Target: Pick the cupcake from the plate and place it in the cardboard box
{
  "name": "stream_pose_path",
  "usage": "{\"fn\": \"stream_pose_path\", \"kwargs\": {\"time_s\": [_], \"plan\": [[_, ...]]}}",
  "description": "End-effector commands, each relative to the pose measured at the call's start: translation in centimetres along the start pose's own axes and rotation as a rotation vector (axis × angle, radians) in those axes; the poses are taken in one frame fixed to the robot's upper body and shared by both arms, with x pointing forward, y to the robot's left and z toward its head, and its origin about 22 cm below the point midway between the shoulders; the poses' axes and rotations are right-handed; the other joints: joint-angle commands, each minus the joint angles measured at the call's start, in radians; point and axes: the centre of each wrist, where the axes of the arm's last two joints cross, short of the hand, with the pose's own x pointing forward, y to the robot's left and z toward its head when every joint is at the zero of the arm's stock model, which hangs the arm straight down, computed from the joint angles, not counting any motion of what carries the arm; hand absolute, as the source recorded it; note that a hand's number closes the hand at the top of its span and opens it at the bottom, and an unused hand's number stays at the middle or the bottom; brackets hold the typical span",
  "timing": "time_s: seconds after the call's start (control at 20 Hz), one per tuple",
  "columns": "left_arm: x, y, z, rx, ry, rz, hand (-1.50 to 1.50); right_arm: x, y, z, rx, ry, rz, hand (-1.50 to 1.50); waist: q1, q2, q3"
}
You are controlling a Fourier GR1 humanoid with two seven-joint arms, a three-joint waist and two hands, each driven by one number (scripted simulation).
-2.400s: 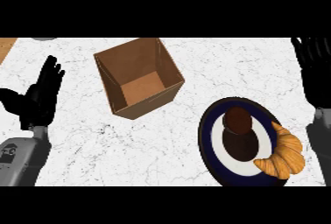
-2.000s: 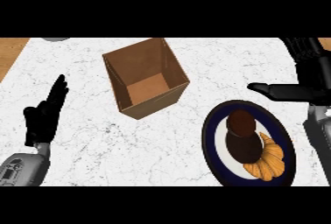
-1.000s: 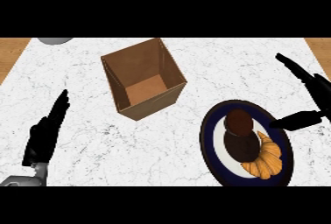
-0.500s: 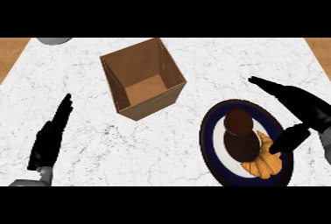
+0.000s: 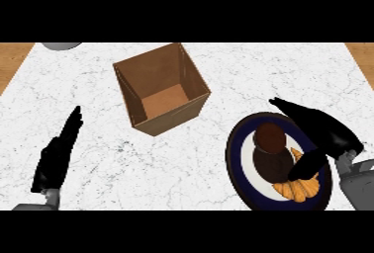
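Right hand (image 5: 325, 136) hides part of the plate (image 5: 237, 148); croissant (image 5: 298, 187) partly covered

The right hand (image 5: 329, 138) has come in over the plate (image 5: 237, 158), seemingly closing around the cupcake (image 5: 270, 141).

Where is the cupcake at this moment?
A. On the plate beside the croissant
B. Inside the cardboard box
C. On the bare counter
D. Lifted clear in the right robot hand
A: the cupcake sits on the plate next to the croissant; the right robot hand is spread around it.

A kitchen: white marble counter (image 5: 219, 64) edged in wood, with pastries on a plate (image 5: 237, 163).
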Motion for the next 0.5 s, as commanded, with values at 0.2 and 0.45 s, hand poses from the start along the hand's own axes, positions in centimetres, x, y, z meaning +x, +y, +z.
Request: {"fn": "stream_pose_path", "kwargs": {"time_s": [0.2,0.45], "plan": [[0.2,1.7,0.8,-0.002,0.016,-0.001,0.0,0.1,0.1,-0.7,0.022,0.064,0.029,-1.5,0.001,0.0,0.0],[1.2,0.3,-0.7,-0.002,-0.001,0.006,0.0,-1.5,1.6,-1.3,0.036,0.052,0.03,-1.5,0.0,0.001,0.0]]}}
